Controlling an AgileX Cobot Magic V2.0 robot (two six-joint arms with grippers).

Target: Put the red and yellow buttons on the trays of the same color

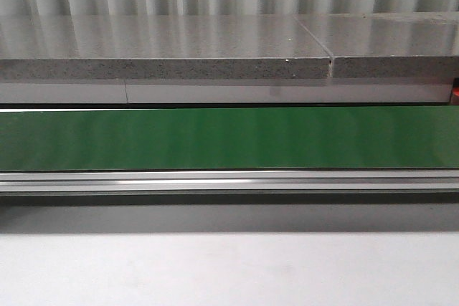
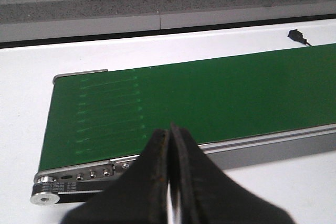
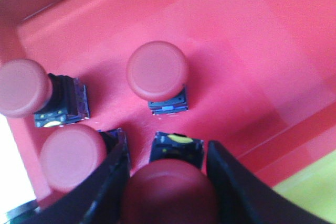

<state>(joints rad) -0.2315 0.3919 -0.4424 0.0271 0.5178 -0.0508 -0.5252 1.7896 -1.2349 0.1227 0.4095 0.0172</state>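
Front view: a green conveyor belt runs across, bare, no arms in sight. Left wrist view: the left gripper hangs over the belt's end, jaws pressed together on nothing. Right wrist view: the right gripper straddles a red button inside the red tray, its jaws against the cap's sides; three more red buttons rest there.

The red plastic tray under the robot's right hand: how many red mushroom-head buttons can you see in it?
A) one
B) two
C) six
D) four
D: four red mushroom-head buttons show in the red plastic tray: at, and between the fingers of the right gripper.
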